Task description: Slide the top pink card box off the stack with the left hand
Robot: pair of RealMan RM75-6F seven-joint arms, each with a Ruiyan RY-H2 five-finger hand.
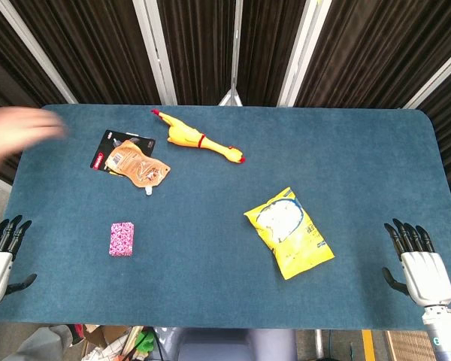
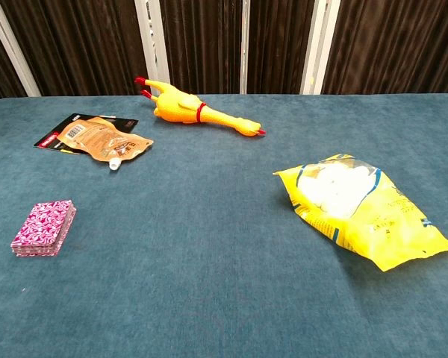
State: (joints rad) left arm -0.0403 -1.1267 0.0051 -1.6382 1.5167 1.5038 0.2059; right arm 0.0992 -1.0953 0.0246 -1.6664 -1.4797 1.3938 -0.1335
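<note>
None of the task looks done: the stack [image 1: 121, 238] of pink card boxes sits squared up on the blue surface [image 1: 225, 293], its top box [image 2: 46, 219] aligned with those beneath it, as the chest view shows most plainly. Starting at the far left, a blurred human hand [image 1: 19, 135] shows over the surface's back corner, apart from everything on it. Below that, the left hand [image 1: 1, 256] rests at the near-left edge, fingers spread and pointing away from the robot, holding nothing; it is well apart from the stack, which lies to its right and a little farther in. Behind the stack lie a black-backed card [image 1: 109, 147] and an orange pouch [image 1: 137, 166] overlapping it, then a rubber chicken [image 1: 195, 140] stretched toward the middle. Right of centre is a yellow bag [image 1: 289, 232] of white pieces, lying flat. At the near-right edge the right hand [image 1: 417, 263] rests with fingers apart and empty, far from any object. So everything is left to do, in my judgement: the left hand must travel right and inward to the stack, set fingertips on the top box alone, and push it sideways until it clears the boxes below. The chest view shows neither hand, so contact would have to be judged from the head view.
</note>
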